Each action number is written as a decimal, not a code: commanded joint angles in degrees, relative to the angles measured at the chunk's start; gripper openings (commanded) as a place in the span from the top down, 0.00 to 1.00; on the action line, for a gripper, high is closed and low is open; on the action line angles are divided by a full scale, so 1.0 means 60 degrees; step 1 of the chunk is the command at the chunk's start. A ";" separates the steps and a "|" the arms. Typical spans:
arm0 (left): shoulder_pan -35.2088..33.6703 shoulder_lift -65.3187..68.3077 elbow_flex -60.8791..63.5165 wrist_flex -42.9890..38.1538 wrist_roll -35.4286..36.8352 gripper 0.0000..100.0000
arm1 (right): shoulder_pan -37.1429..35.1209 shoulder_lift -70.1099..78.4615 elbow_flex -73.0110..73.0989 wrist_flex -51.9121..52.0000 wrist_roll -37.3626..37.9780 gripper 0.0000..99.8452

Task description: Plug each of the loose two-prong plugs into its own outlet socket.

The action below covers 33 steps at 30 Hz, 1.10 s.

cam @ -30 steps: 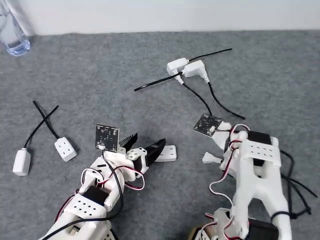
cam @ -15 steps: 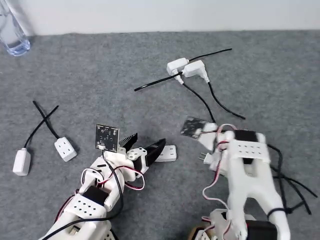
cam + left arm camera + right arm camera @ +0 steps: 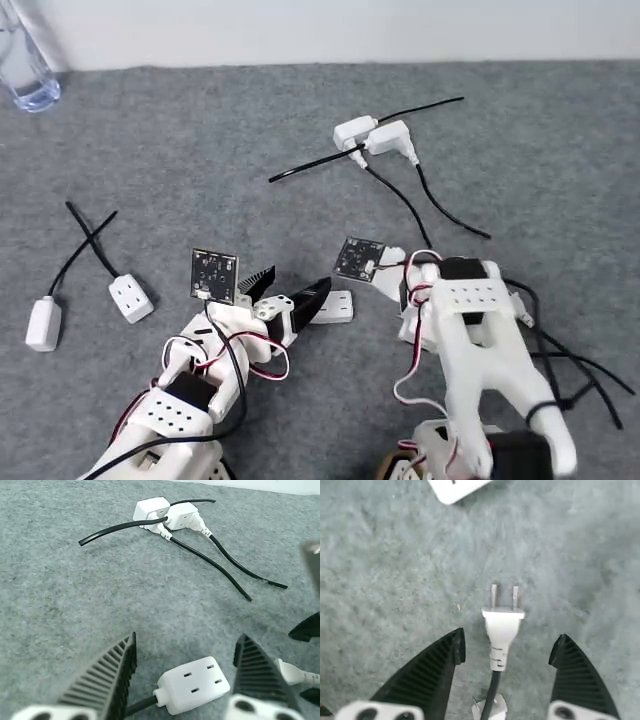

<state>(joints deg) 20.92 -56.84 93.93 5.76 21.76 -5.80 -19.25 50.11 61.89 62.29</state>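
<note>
A white outlet socket lies on the grey carpet between the open fingers of my left gripper. From the left wrist, my left gripper stands wide with the socket on the floor between the fingers, untouched. My right gripper is open and hovers over a loose two-prong plug, one finger on each side. Its prongs point toward the socket's corner. The plug lies just beside the socket. In the high view the right arm covers the plug.
Two sockets, each with a plug in it, lie at the back with black cables. At the left lie two more white sockets with cords. A glass stands at the far left corner.
The right arm has swung left toward the socket, and now covers the loose plug in the high view. The left arm and the socket have not moved.
</note>
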 commanded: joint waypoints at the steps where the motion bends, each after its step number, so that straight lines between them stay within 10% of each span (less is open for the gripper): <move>1: 0.0000 -0.0073 -0.0081 -0.0161 0.0000 0.70 | 0.0095 0.0769 -0.0513 -0.0476 0.0103 0.74; 33: 0.0015 -0.0073 -0.0081 -0.0161 0.0000 0.70 | 0.0476 0.3641 -0.2901 0.0359 -0.0117 0.79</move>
<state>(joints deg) 20.92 -56.84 93.93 5.76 21.76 -3.96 3.25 34.64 61.36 61.67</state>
